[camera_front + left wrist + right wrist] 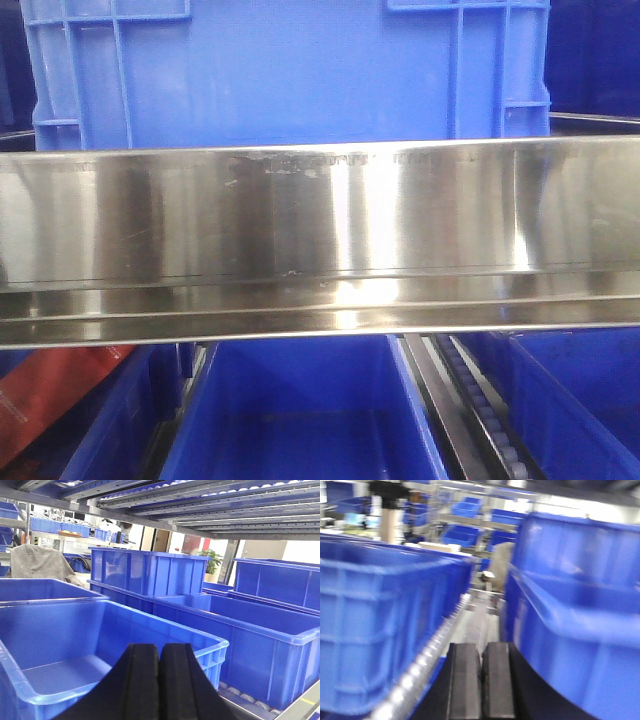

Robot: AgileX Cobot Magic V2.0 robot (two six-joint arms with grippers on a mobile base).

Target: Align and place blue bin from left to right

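The blue bin fills the top of the front view: a smooth flat side panel with ribbed corners, standing on the shelf behind a steel rail. Neither gripper shows in that view. In the left wrist view my left gripper is shut with nothing between its black fingers, at the near rim of an open blue crate. In the blurred right wrist view my right gripper is shut and empty, above a roller rail, between a blue crate on the left and stacked blue crates on the right.
A shiny steel rail crosses the front view. Below it sit open blue crates, a roller track and a red object. More blue crates line the shelf, with shelf rails overhead.
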